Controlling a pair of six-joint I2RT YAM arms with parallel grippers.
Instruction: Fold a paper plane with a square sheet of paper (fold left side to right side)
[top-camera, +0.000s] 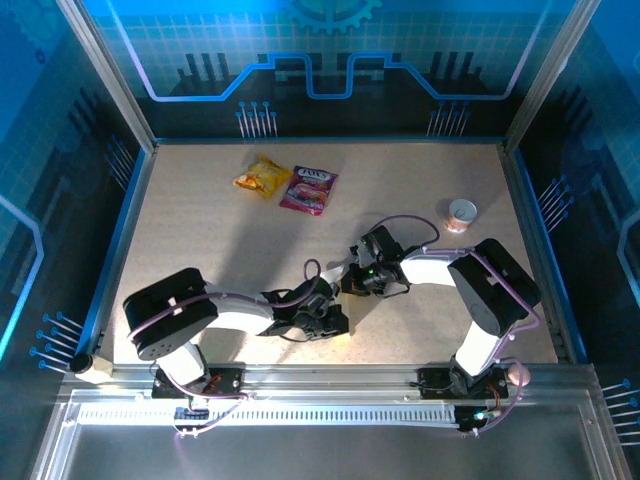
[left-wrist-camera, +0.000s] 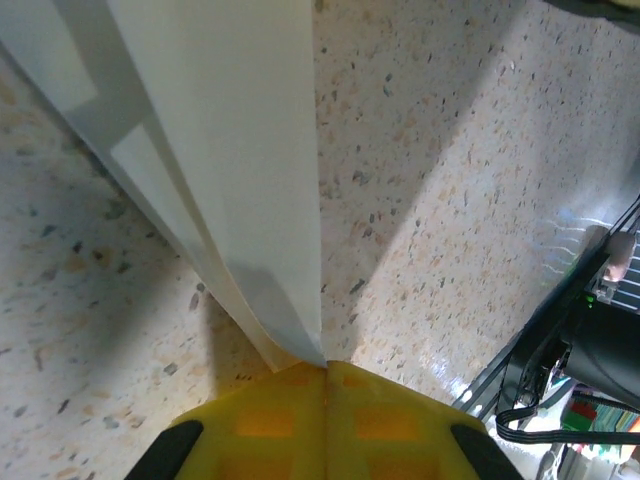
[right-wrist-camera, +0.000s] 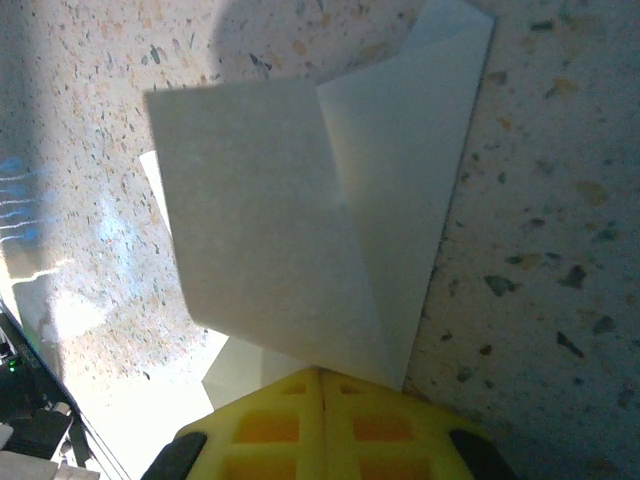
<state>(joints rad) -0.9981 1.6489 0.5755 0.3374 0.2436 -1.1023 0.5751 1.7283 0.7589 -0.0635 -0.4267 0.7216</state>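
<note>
This is a robot lab cell, or a demo booth dressed up as one, not a home or a shop. Two arms, the left arm (top-camera: 170, 315) and the right arm (top-camera: 490, 290), are bolted to a metal rail (top-camera: 330, 375) at the near edge of a speckled table (top-camera: 200, 250). Metal posts (top-camera: 105, 70) box the table in at the back and both sides. Between them stand blue panels (top-camera: 450, 50) printed with light-blue circuit lines. At the top of the back one is what looks like a gear (top-camera: 335, 12), cut off by the edge of the view. Purple cables (top-camera: 405, 217) loop along the arms, a small green light (top-camera: 372, 270) shows on the electronics, and a bright slotted strip (top-camera: 300, 412) runs below the rail.
</note>
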